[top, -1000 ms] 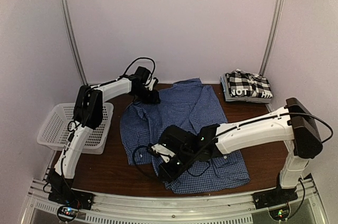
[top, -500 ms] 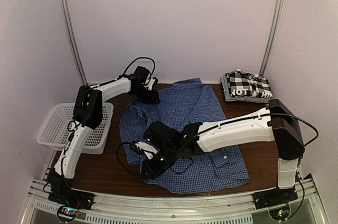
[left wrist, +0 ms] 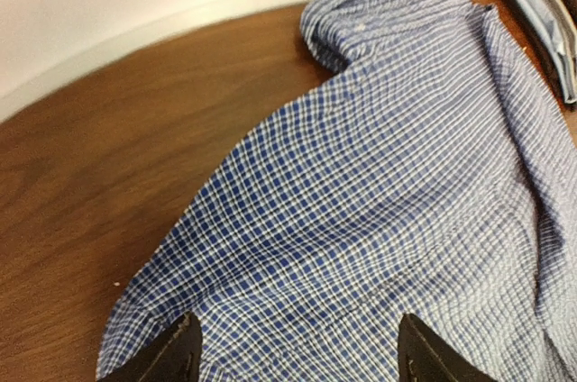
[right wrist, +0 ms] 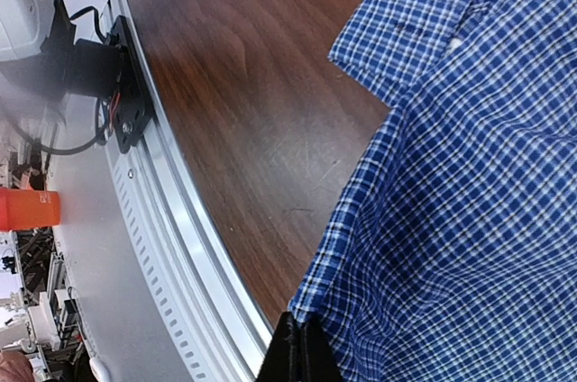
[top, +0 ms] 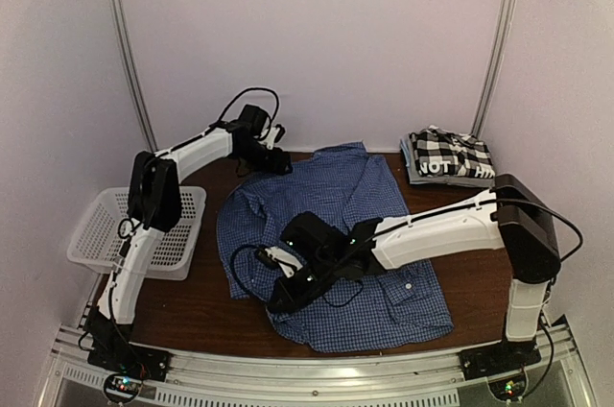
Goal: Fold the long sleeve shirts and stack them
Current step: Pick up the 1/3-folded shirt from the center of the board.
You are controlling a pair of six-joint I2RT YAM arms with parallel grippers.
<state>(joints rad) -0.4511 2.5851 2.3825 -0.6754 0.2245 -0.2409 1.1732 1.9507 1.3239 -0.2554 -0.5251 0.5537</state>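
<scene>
A blue fine-checked cloth shirt (top: 336, 205) is spread on a brown tabletop (top: 192, 306), its near edge pinched in the closed right pincer (right wrist: 300, 339). The left pincer (left wrist: 293, 350) is spread wide, empty, above it. A folded black-and-white checked shirt (top: 451, 155) is set far right.

A: Left side?
B: White mesh basket (top: 96, 229), at the left edge of the dark wood counter (top: 192, 306).
A: Near edge?
B: Perforated metal rail (top: 317, 380). Past it, something orange (right wrist: 27, 208), blurred.
A: Behind?
B: Pale wall (top: 317, 42), two metal poles.
</scene>
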